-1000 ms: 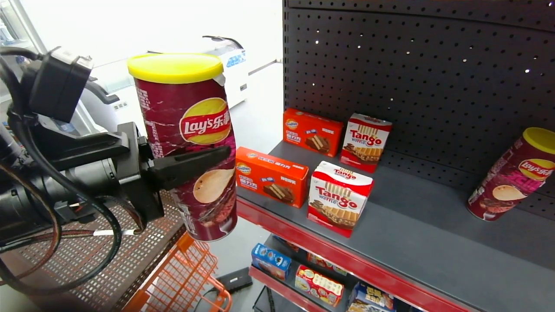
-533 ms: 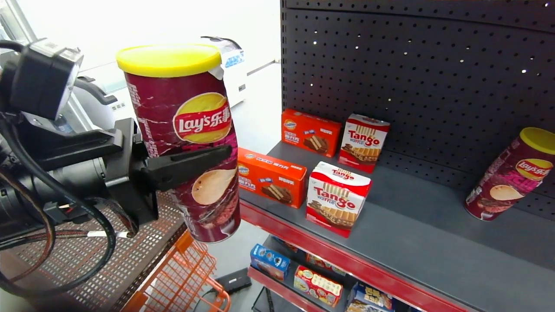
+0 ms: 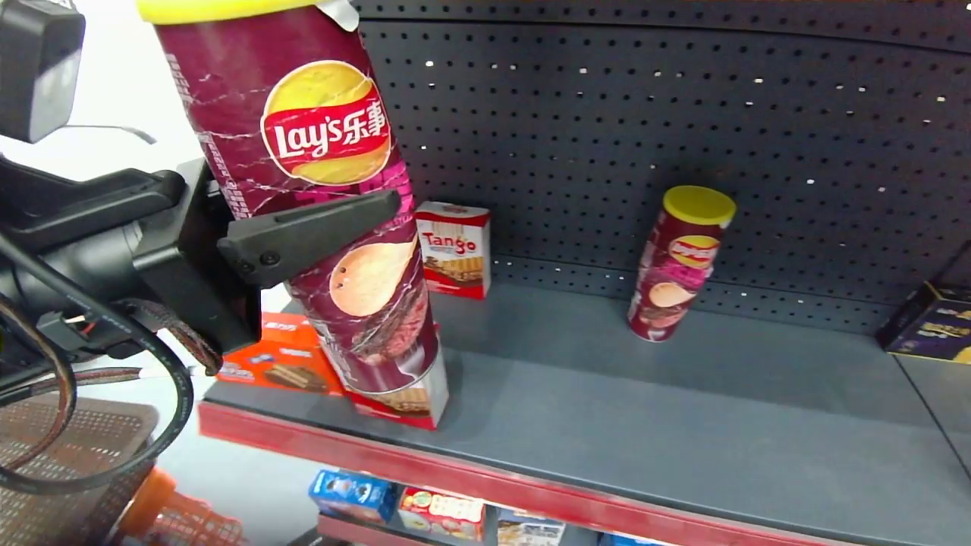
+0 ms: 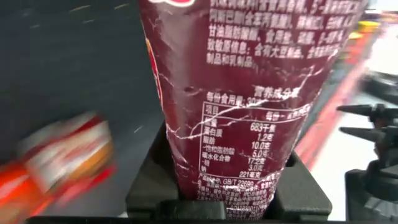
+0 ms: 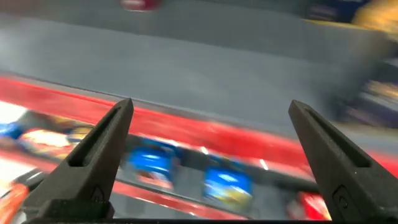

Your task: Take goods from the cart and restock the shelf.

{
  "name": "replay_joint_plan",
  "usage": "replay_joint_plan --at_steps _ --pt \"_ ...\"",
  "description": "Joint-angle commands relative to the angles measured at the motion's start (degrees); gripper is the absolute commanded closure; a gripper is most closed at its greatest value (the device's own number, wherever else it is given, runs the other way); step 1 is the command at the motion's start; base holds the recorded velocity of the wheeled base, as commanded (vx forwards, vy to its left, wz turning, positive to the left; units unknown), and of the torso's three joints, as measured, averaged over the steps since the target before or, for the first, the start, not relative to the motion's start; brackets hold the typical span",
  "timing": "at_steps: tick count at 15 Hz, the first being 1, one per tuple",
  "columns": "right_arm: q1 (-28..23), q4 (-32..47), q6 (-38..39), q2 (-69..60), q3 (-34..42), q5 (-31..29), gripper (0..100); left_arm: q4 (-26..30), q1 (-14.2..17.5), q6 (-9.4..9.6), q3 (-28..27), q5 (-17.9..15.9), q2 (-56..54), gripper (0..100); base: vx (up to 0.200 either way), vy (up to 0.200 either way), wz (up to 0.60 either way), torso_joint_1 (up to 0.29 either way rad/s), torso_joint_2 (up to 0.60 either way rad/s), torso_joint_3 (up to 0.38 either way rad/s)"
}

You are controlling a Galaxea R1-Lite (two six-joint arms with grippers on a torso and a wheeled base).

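Note:
My left gripper (image 3: 303,227) is shut on a maroon chips can (image 3: 303,189) with a yellow lid, held upright at the left, above the front left of the grey shelf (image 3: 607,409). The same chips can (image 4: 236,99) stands tall between the left gripper's jaws in the left wrist view. A second chips can (image 3: 679,262) stands on the shelf against the pegboard. My right gripper (image 5: 208,162) is open with nothing between its fingers, hanging in front of the shelf's red front edge (image 5: 249,134).
A wafer box (image 3: 455,249) stands at the shelf's back left, an orange box (image 3: 277,368) lies at the front left, and another box (image 3: 402,398) sits behind the held can. A dark box (image 3: 929,322) is at the far right. Goods fill the lower shelf (image 3: 425,508).
The head camera has swung right, shifting the whole picture. The held can now sits higher and closer to the shelf, in front of the boxes.

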Motion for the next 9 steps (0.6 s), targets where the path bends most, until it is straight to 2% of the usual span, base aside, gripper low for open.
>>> replay_joint_plan --at_steps 1,3,9 --pt "0.04 0.02 -0.02 0.08 0.01 0.04 0 0.04 -0.21 -0.03 -0.12 0.10 0.14 100 0.000 0.000 -0.60 -0.002 0.00 -0.002" --pt "0.04 0.02 -0.02 0.08 0.01 0.04 0 0.04 -0.21 -0.03 -0.03 0.19 0.31 100 0.000 0.000 -0.60 0.000 0.00 0.005" --pt "0.04 0.02 -0.02 0.08 0.01 0.04 0 0.04 0.31 0.14 1.64 0.54 0.31 100 0.000 0.000 0.00 0.000 0.00 0.000"
